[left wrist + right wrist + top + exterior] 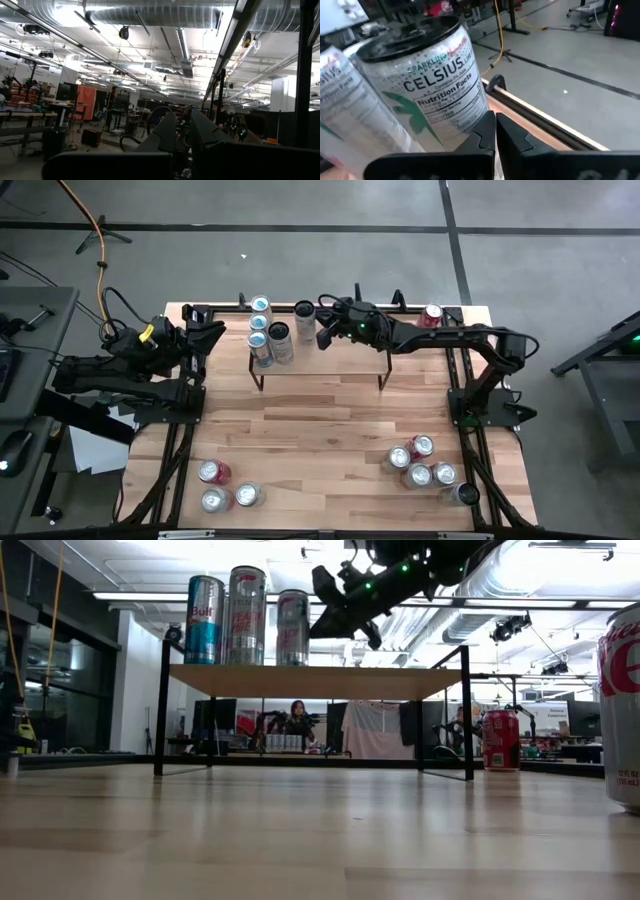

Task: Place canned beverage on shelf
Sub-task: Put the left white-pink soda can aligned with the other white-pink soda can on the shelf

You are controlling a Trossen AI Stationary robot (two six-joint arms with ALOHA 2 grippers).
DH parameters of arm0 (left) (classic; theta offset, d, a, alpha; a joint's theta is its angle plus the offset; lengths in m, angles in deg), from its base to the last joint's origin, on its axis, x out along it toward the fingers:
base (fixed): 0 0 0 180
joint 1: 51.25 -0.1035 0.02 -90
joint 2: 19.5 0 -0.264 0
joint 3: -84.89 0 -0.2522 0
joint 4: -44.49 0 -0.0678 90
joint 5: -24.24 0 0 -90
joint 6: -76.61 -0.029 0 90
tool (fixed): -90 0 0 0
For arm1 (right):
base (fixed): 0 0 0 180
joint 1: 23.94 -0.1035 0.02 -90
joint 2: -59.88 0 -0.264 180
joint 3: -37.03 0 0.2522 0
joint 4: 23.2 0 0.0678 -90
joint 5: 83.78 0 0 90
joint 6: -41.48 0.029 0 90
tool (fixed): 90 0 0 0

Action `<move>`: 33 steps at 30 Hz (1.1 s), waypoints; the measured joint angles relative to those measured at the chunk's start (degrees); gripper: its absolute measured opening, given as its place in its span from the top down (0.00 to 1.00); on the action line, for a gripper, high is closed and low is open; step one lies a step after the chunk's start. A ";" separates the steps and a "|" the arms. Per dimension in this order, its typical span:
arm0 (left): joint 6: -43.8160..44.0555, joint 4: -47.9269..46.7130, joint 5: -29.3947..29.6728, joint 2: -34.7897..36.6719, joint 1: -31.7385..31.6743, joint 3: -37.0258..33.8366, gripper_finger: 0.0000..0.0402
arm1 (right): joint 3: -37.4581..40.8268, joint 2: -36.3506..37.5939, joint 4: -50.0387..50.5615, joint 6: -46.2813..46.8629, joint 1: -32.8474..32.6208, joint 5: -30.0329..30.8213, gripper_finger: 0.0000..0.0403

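The shelf (345,358), a light wood plank on thin black legs, stands at the table's far middle (320,682). Several cans stand upright on its left part, among them a white Celsius can (427,85), (305,318). My right gripper (322,332) is shut above the shelf, just right of that can, its fingertips (495,125) close to the can's lower side wall. My left gripper (215,332) is shut at the table's far left and points up at the ceiling (182,131). My right gripper's shut fingertips come slanting slightly down from the table's right at the Celsius can's side wall (470,120). I cannot tell whether they touch it. The can stands upright on the shelf.
A red can (431,315) stands on the table right of the shelf (500,740). Several cans cluster near the front right (420,465), and three near the front left (225,490). The shelf's right half (360,345) is bare.
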 joint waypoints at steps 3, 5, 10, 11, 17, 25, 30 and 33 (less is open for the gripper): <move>-0.37 -0.01 0.00 0.00 0.00 0.00 1.00 | 0.00 -0.36 -1.87 1.59 0.04 -0.98 1.00; -0.54 0.01 0.00 0.00 0.00 0.00 1.00 | 0.00 -0.53 -2.14 2.93 0.17 -1.16 1.00; -1.51 -0.01 0.79 -0.02 0.02 0.00 1.00 | 0.00 -1.24 -4.37 5.89 0.14 -1.38 1.00; -1.53 0.01 1.20 0.00 0.02 0.00 1.00 | -0.06 -1.74 -5.50 6.83 0.01 -1.46 1.00; -1.95 0.07 1.41 -0.05 0.02 0.00 1.00 | -5.00 -5.43 -4.60 8.91 -0.66 -2.26 1.00; -1.53 0.06 1.49 -0.10 0.02 0.00 1.00 | -12.37 -7.84 0.60 7.03 0.36 -0.69 1.00; -1.53 0.00 1.46 -0.11 0.02 0.00 1.00 | -13.66 -6.13 6.46 4.77 1.84 -1.79 1.00; -1.62 -0.07 1.46 -0.09 0.02 0.00 1.00 | -13.65 -4.94 13.61 2.79 1.64 -2.41 1.00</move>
